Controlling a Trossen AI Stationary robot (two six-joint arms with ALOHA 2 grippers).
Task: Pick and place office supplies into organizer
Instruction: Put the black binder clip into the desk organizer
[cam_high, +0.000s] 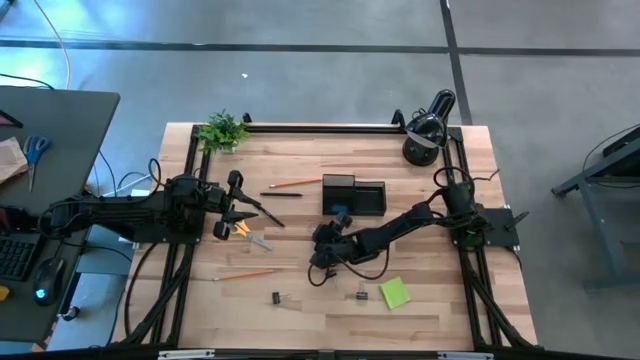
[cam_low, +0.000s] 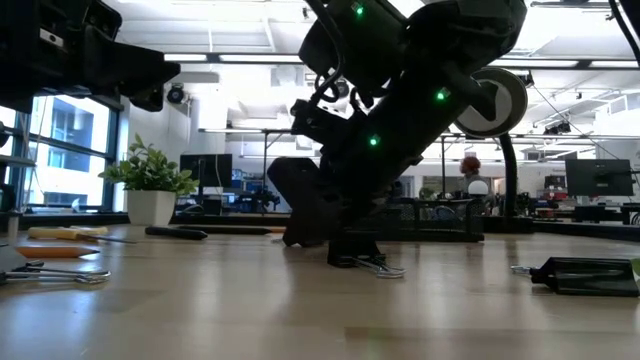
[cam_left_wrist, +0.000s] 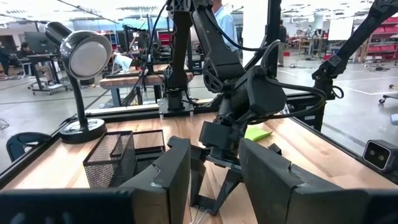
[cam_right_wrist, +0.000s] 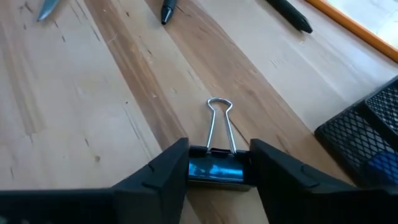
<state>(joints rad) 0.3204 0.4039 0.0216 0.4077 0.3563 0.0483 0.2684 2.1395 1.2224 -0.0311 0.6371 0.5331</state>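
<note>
Clearly most of the job is left to do, judging from how things lie on the pale wooden worktop (cam_high: 330, 300). Nearest the front edge sit a lime-green sticky-note pad (cam_high: 394, 293) and two small black binder clips, one to the left (cam_high: 276, 297) and one beside the pad (cam_high: 361, 294), all untouched. A little farther in, an orange pencil (cam_high: 246, 273) lies loose, and the right gripper (cam_high: 322, 262) is down at the surface with its jaws set narrowly apart on either side of a third black binder clip with silver wire handles (cam_right_wrist: 214, 168); they look to be touching its body, though I cannot tell whether the clip has left the wood. Level with that, on the left side, the left gripper (cam_high: 238, 215) hovers with jaws parted and holding nothing, high above the yellow-handled scissors (cam_high: 250, 234). Beyond them a black pen (cam_high: 283, 195) and a second orange pencil (cam_high: 293, 183) lie loose. Farther back stands the black mesh organizer tray (cam_high: 354, 195), with something small and blue (cam_high: 341, 214) at its near edge; whether that sits inside a compartment I cannot tell, and otherwise the tray looks unfilled. At the far edge stand a small green plant (cam_high: 223, 130) and a black domed desk lamp (cam_high: 428, 128).
</note>
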